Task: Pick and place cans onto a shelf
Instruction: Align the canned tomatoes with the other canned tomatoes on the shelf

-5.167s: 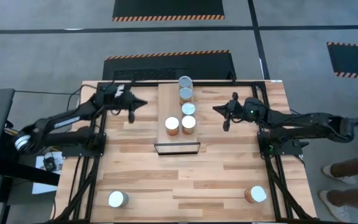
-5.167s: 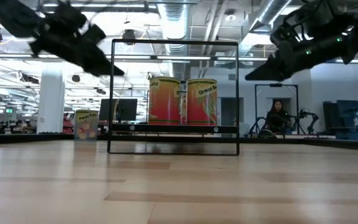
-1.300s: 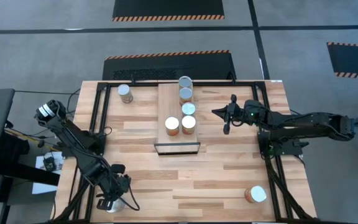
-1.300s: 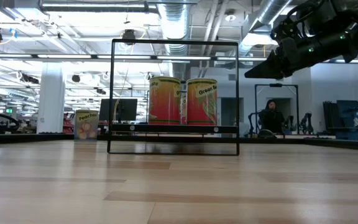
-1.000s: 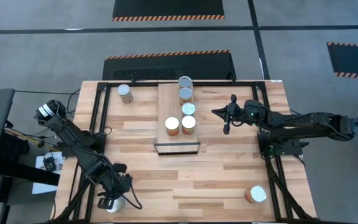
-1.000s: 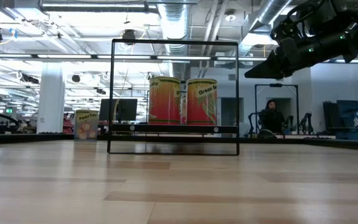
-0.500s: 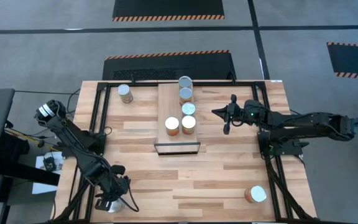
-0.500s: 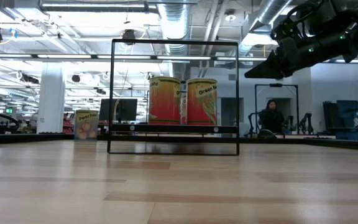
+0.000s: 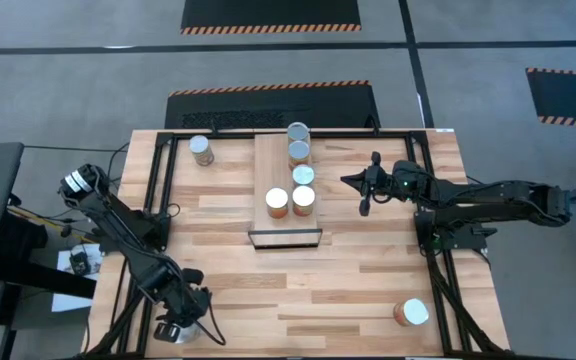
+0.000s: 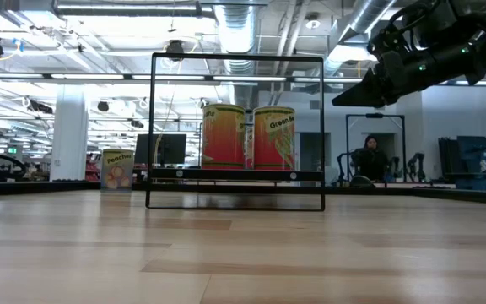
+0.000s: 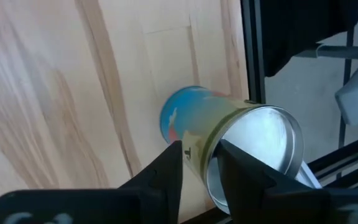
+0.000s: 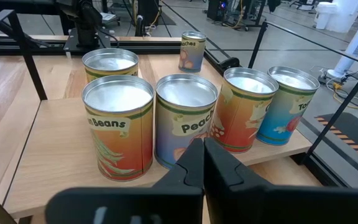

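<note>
Several cans (image 9: 298, 152) stand upright on the light-wood shelf (image 9: 268, 165) at the table's far middle; the low view shows two of them (image 10: 224, 135). My left gripper (image 9: 181, 325) is at the near left corner, nearly shut, over a blue-labelled can (image 11: 185, 118) that stands upright on the table. That can is mostly hidden under it in the high view. My right gripper (image 9: 363, 192) hovers shut, right of the shelf and clear of the cans (image 12: 185, 118). My left gripper (image 11: 201, 155) comes from above, slanting down, with its two fingers over the can's upper side by the rim (image 11: 219, 134). I cannot tell whether the fingers touch the can. The can stands on its base on the table.
A single can (image 9: 201, 150) stands at the far left of the table, and another (image 9: 410, 313) at the near right corner. Black frame rails (image 9: 158, 200) run along both sides. The wood between the shelf and the near edge is bare.
My left gripper has moved from the far left and down to the can at the near left corner, and the can's white top is now mostly covered in the high view. The can has stayed in place.
</note>
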`<state>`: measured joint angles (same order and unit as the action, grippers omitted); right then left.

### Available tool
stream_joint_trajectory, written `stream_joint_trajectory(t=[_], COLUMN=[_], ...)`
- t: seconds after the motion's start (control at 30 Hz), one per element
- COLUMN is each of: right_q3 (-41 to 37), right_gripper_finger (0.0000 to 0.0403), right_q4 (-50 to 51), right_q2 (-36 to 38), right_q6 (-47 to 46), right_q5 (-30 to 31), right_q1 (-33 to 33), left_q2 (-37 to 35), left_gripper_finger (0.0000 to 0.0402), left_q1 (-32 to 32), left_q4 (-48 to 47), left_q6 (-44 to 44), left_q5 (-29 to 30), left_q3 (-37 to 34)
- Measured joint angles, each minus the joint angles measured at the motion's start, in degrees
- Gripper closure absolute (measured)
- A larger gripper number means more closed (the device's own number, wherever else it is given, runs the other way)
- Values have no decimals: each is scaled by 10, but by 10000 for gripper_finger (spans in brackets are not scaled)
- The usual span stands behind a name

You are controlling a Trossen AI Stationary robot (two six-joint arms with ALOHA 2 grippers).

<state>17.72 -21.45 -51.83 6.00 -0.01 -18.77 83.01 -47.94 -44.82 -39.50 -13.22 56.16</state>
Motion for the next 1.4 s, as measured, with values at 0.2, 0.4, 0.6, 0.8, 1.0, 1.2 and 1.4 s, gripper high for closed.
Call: stream_joint_trajectory(t=[0.2,0.4,0.6,0.8,1.0,1.2,1.4], right_q3=[0,0,0,0,0,0,0], right_gripper_finger=[384,388,386,385,386,385,388], right_q4=[0,0,0,1,5,9,9], right_q2=[0,0,0,0,0,0,0], right_q6=[0,0,0,0,0,0,0], right_q5=[0,0,0,0,0,0,0], right_q1=[0,0,0,0,0,0,0], left_q2=[-1,-27,-95,-166,-196,-198,-177], left_gripper_finger=[392,401,401,401,401,401,401], left_q1=[8,49,99,159,230,357,575], left_q4=[-3,-19,-39,-38,-60,-139,-158], left_q6=[43,57,89,151,264,353,409], left_q5=[5,44,72,108,169,245,199], left_q3=[2,-3,18,83,198,297,319])
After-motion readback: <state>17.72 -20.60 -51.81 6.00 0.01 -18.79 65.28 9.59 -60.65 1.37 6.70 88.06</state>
